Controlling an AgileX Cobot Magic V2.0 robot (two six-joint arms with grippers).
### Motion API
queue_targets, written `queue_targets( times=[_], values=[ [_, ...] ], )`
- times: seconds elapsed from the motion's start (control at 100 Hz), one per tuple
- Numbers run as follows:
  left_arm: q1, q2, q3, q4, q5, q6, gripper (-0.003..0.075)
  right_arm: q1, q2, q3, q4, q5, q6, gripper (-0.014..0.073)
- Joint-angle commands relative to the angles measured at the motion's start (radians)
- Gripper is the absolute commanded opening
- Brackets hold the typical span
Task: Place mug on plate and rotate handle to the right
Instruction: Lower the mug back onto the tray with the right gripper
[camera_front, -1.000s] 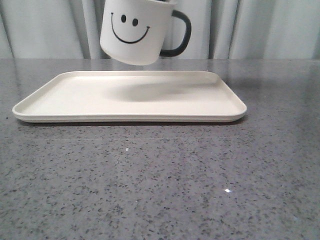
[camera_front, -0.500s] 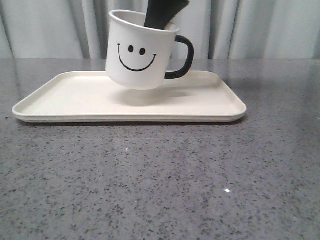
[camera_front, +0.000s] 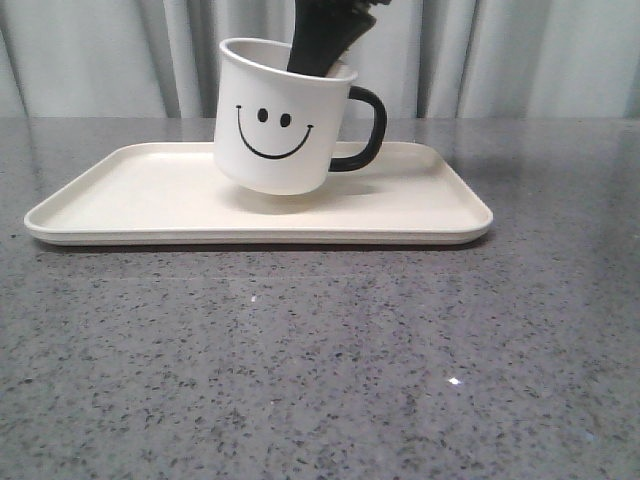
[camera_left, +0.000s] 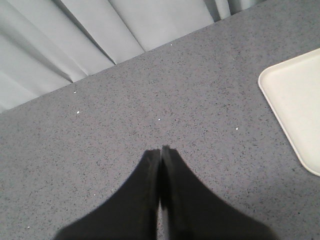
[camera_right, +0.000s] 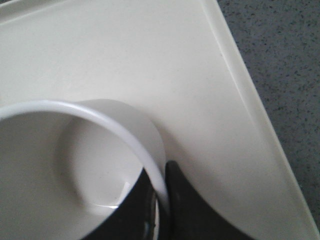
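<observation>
Mug-bearing plate (camera_front: 130, 200) lies on the speckled desk (camera_front: 320, 350); above its middle the mug (camera_front: 275, 125) hangs tilted, apparently just off the surface, handle (camera_front: 367, 128) pointing right. Right end effector (camera_right: 161, 197) pinches the rim wall, one finger inside. Glazed ceramic looks rigid, slippery, chippable, so that rim pinch suits. Left end effector (camera_left: 161, 165), closed and empty, hovers beside the plate.

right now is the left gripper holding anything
No, the left gripper has its fingers pressed together over bare table in the left wrist view, with nothing between them.
</observation>
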Motion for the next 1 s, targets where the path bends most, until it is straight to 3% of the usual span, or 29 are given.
queue_targets(
  times=[0.0, 0.99],
  values=[
    [-0.004, -0.003, -0.020, 0.015, -0.020, -0.010, -0.0020, 0.002, -0.047, -0.025, 0.033, 0.084, -0.011, -0.0113],
    [-0.004, -0.003, -0.020, 0.014, -0.020, -0.010, -0.0020, 0.010, -0.031, -0.025, 0.034, 0.084, -0.011, -0.0098]
  ],
)
